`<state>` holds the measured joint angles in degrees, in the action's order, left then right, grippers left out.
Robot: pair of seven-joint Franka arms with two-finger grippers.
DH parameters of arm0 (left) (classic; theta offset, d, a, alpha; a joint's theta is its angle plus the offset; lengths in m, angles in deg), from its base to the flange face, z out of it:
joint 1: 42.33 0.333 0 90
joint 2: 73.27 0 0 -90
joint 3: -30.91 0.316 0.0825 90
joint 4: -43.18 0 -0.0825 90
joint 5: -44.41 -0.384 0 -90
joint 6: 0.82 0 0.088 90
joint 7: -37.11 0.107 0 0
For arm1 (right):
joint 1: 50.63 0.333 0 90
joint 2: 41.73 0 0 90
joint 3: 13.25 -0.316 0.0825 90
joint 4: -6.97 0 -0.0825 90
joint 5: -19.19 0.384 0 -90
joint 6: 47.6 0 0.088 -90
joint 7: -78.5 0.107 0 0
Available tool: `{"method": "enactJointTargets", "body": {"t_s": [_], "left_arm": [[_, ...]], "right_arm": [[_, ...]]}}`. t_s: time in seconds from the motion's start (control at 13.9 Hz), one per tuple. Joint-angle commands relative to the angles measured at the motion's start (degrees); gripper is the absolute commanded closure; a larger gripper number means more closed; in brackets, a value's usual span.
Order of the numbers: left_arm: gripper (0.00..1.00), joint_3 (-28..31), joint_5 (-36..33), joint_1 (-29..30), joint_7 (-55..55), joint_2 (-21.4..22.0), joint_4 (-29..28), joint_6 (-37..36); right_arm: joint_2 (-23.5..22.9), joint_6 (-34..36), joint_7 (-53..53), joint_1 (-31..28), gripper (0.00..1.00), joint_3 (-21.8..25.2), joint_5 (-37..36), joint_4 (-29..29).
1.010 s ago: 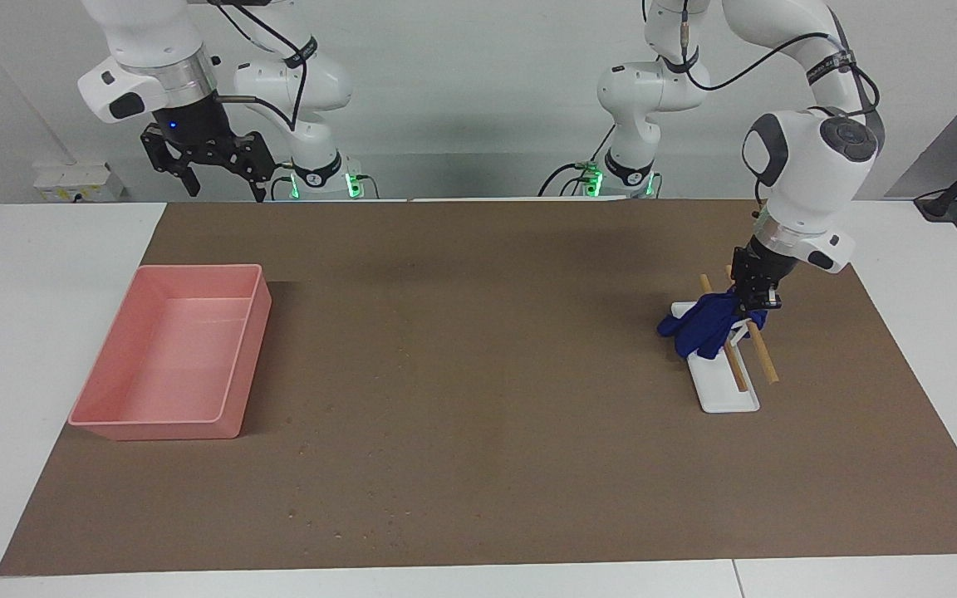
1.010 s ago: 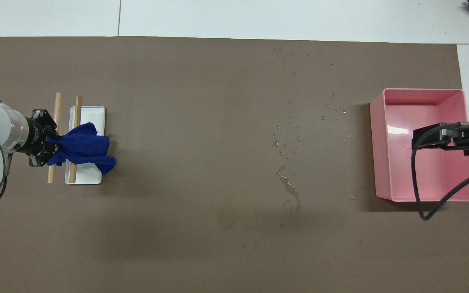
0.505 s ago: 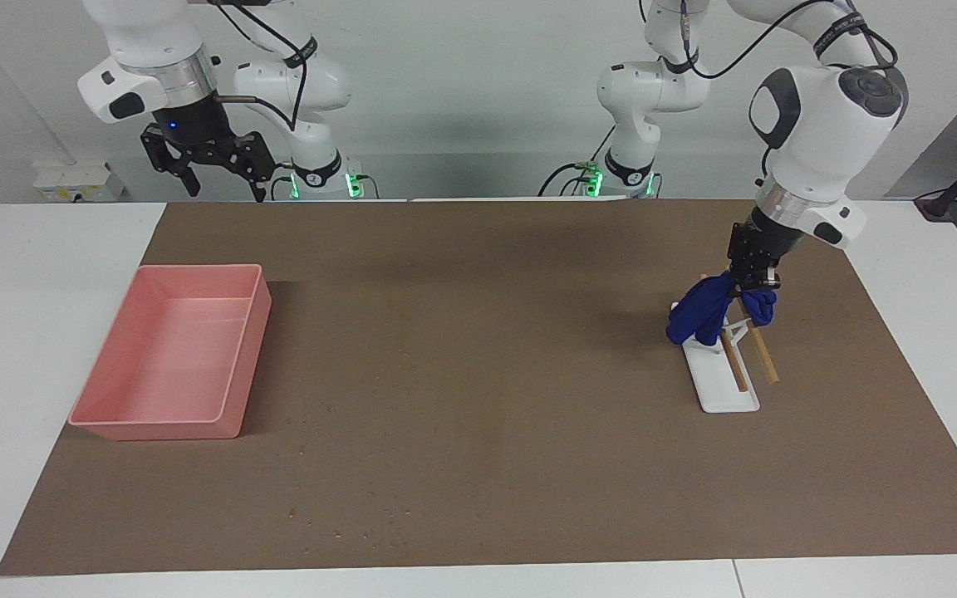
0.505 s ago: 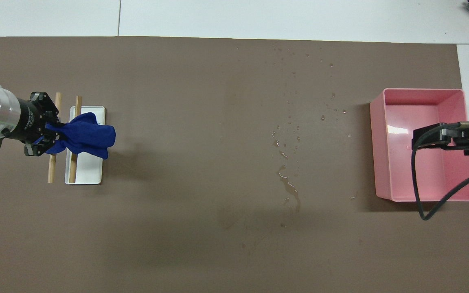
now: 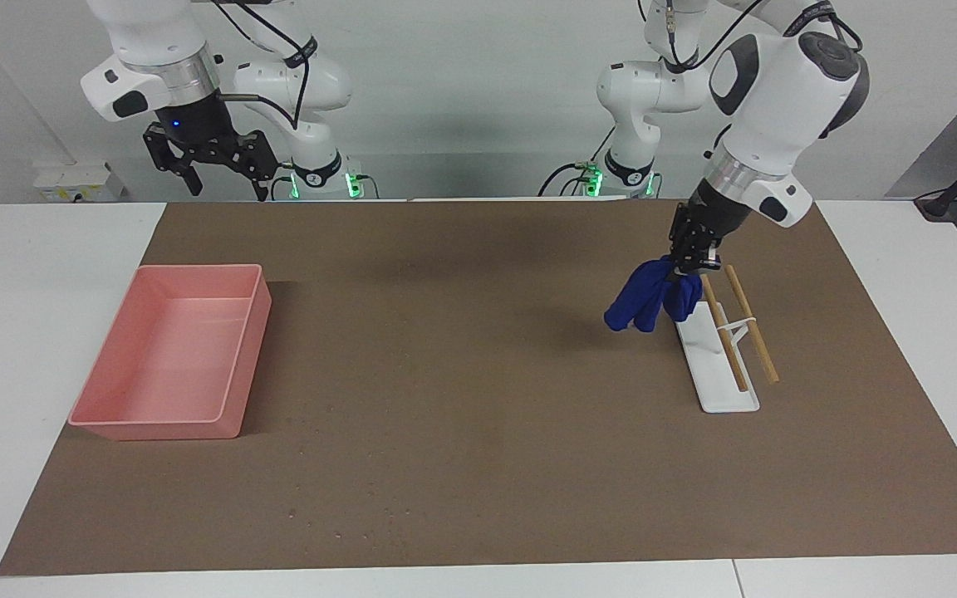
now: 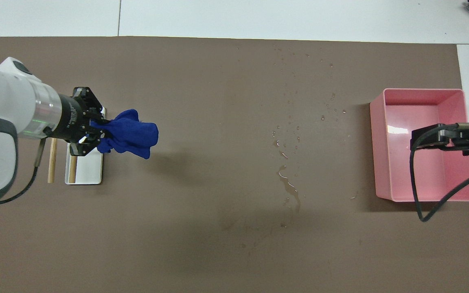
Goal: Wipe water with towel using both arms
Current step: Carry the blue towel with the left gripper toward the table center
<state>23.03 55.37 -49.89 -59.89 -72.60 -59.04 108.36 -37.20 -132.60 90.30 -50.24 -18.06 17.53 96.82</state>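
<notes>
The blue towel (image 5: 649, 301) (image 6: 130, 133) hangs in a bunched lump from my left gripper (image 5: 689, 262) (image 6: 96, 132), which is shut on its top. It is lifted off the white rack (image 5: 715, 365) (image 6: 84, 169) and hangs over the brown mat beside the rack's edge. Water (image 6: 288, 185) lies as a streak and scattered drops on the mat between the rack and the pink tray. My right gripper (image 5: 221, 178) waits open, raised over the table edge near its base; in the overhead view only part of that arm (image 6: 454, 136) shows, over the tray.
A pink tray (image 5: 256, 332) (image 6: 381, 162) stands at the right arm's end of the mat. The white rack carries two wooden rods (image 5: 751, 324) (image 6: 51, 162). A brown mat (image 5: 478, 465) covers the white table.
My left gripper has lifted the towel off the rack and carried it toward the middle of the mat. The right arm has stayed where it was.
</notes>
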Motion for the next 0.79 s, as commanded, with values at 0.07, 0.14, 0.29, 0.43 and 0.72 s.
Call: {"method": "enactJointTargets", "body": {"t_s": [0.07, 0.14, 0.29, 0.43, 0.72], "left_arm": [[1.0, -3.0, 1.0, -3.3, -9.1, 0.4, 0.8, 3.6], [1.0, -3.0, 1.0, -5.1, -11.7, 0.4, 0.7, 5.1], [1.0, -3.1, 1.0, -8.2, -17.5, 0.4, 0.8, 7.9], [1.0, -3.0, 1.0, -11.3, -22.7, 0.4, 1.1, 10.3], [1.0, -3.1, 1.0, -16.1, -30.6, 0.2, 1.6, 17.4]], "right_arm": [[1.1, -0.5, -0.4, -0.2, 0.0, -0.3, -0.5, 1.1], [1.1, -0.6, -0.4, -0.2, 0.0, -0.4, -0.5, 1.1], [1.1, -0.9, 0.3, 0.0, 0.0, -0.6, -0.5, 0.9], [1.1, -1.1, 3.8, 0.1, 0.0, -1.7, -0.5, 0.9], [1.0, -2.9, 7.2, 0.5, 0.0, -2.6, -0.4, 1.0]]}}
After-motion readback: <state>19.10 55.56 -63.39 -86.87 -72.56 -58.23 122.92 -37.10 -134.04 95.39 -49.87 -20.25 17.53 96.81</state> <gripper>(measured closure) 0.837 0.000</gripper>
